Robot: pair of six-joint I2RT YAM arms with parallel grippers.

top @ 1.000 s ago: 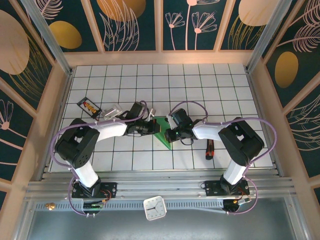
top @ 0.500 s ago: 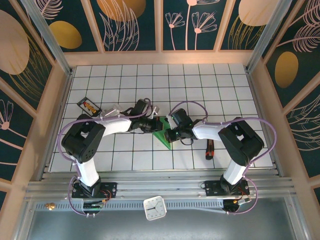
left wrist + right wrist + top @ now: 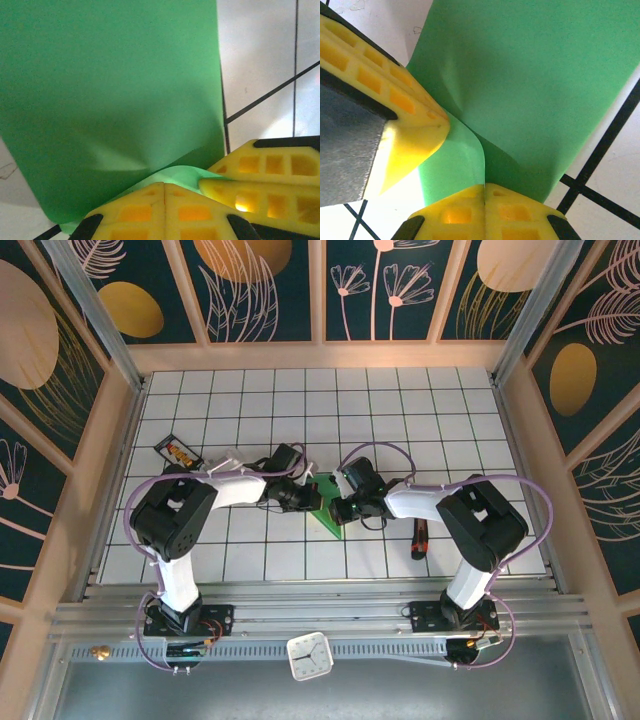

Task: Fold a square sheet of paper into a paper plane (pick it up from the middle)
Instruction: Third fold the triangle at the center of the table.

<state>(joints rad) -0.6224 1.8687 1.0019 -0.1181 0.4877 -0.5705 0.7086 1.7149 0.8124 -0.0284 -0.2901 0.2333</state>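
Right now both arms reach in toward the middle of the white tiled table (image 3: 400,420), and their tips meet at the sheet of paper (image 3: 327,518). From above, the sheet is a narrow bright-green wedge with its point aimed at the near edge. It lies between the two wrists, roughly at the centre of the table. The left gripper (image 3: 311,498) comes at it from the left and the right gripper (image 3: 337,508) from the right, the two just beside each other.

On the left wrist camera, the left gripper (image 3: 165,186) has its yellow pads pressed together with no gap. A curled edge of the green paper runs down into the seam between them, so it is clamped on the sheet. The paper shows a soft dent just above the pinch. The other arm's yellow fingers (image 3: 265,167) sit just to the right, at the same edge.

On the right wrist camera, the right gripper (image 3: 484,186) is likewise closed tight, with a raised crease of paper leading straight into its seam. The left arm's yellow finger bears on the sheet at the upper left.

A red-and-black tool (image 3: 420,538) lies on the tiles by the right forearm, well apart from the paper. A small black card (image 3: 178,452) lies on the left side of the table, and a clock (image 3: 310,656) sits on the rail at the near edge.
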